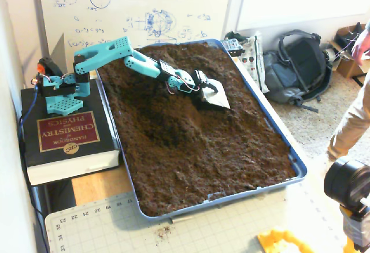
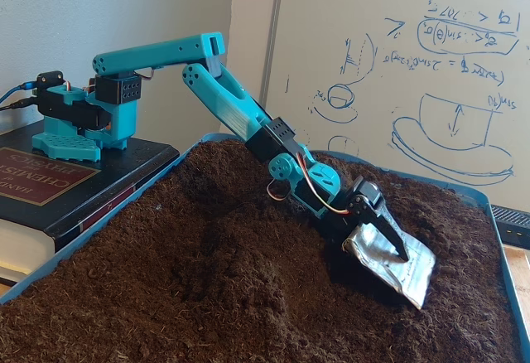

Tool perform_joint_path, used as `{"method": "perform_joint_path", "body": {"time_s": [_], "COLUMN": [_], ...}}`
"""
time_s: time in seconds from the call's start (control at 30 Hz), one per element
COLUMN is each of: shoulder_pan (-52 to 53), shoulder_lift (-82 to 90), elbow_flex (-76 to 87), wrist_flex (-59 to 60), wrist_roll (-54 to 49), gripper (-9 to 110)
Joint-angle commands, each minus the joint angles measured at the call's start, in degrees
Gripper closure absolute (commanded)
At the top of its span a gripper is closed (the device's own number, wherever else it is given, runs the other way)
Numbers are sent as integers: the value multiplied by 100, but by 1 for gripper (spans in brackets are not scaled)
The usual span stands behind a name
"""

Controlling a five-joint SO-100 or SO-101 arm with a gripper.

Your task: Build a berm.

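Note:
A teal arm reaches from its base over a blue tray (image 1: 299, 167) filled with dark brown soil. My gripper (image 1: 210, 90) (image 2: 386, 245) is shut on a flat silver plate (image 1: 217, 97) (image 2: 396, 265), with a black finger lying across its top face. The plate is tilted, and its lower edge is pressed into the soil on the tray's far right part. Just left of the plate rises the berm (image 1: 163, 110) (image 2: 248, 234), a rounded ridge of crumbly soil running along the tray's middle. A dark trough lies between the ridge and the plate.
The arm's base stands on a thick book (image 1: 65, 135) left of the tray. A backpack (image 1: 298, 68) and a person's leg (image 1: 351, 123) are on the right. A pale cutting mat (image 1: 219, 225) and a black camera (image 1: 347, 185) lie in front. A whiteboard stands behind.

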Motion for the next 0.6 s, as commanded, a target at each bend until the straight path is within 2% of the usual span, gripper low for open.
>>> {"method": "perform_joint_path", "body": {"time_s": [0.0, 0.27, 0.57], "shoulder_pan": [-149, -149, -141], "shoulder_lift": [299, 756, 949], "elbow_flex": [-272, -281, -281], "wrist_flex": [457, 3146, 4395], "wrist_roll": [-79, -70, -9], "gripper": [101, 101, 101]}}
